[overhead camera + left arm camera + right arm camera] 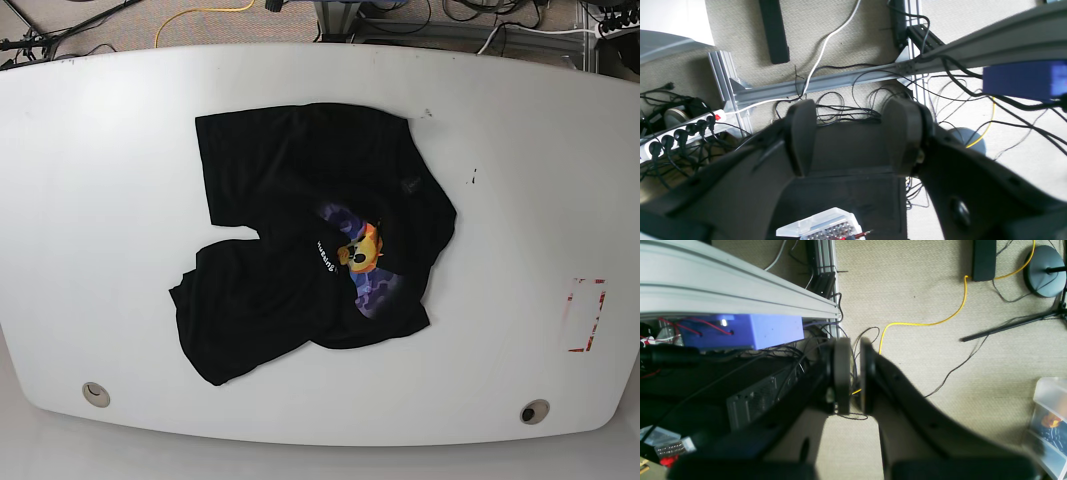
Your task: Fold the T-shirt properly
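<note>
Base view shows the black T-shirt (310, 250) lying crumpled at the centre of the white table (520, 160), print facing up. Neither arm appears there. Over the carpeted floor, the left gripper (853, 133) is half open and empty, while the right gripper (855, 373) is nearly closed, holding nothing.

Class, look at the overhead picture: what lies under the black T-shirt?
The T-shirt lies crumpled on the white table, bare around it. Anything beneath the cloth is covered and cannot be seen.
</note>
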`<state>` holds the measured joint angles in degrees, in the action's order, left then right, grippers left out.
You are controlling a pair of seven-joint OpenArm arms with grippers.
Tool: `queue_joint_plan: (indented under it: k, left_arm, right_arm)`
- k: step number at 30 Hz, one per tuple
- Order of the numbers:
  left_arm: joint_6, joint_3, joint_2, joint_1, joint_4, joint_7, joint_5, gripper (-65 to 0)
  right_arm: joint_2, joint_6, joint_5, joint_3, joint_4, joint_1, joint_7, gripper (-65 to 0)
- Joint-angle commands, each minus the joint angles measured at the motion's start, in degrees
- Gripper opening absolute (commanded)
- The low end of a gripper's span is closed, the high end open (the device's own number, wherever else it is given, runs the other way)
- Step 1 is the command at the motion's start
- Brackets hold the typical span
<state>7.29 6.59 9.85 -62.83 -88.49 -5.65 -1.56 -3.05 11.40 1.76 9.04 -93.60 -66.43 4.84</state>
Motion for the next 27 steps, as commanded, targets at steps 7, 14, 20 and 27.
queue_joint_plan:
  k: [7,14,20,27]
  left_arm:
    - [0.0,-0.3,0.3,-3.6,-5.3,-0.3,-0.5,-32.8]
    - [-0.1,1.2,0.0,-4.9,-8.4,-0.1,-0.3,-32.6]
    - [0.0,1.4,-0.1,-6.1,-11.4,0.1,-0.4,-32.6]
    - [0.0,1.1,-0.1,-7.3,-13.6,0.3,-0.6,-32.7]
  right_arm:
    - [0.2,-0.2,0.5,0.1,-6.1,-4.2,0.5,-60.7]
    - [0.5,-0.1,0.5,0.3,-8.2,-5.1,0.7,-61.0]
    - [0.5,-0.1,0.6,0.6,-11.0,-5.8,-0.1,-60.9]
    - [0.5,-0.2,0.8,1.5,-14.0,-6.4,-1.3,-60.8]
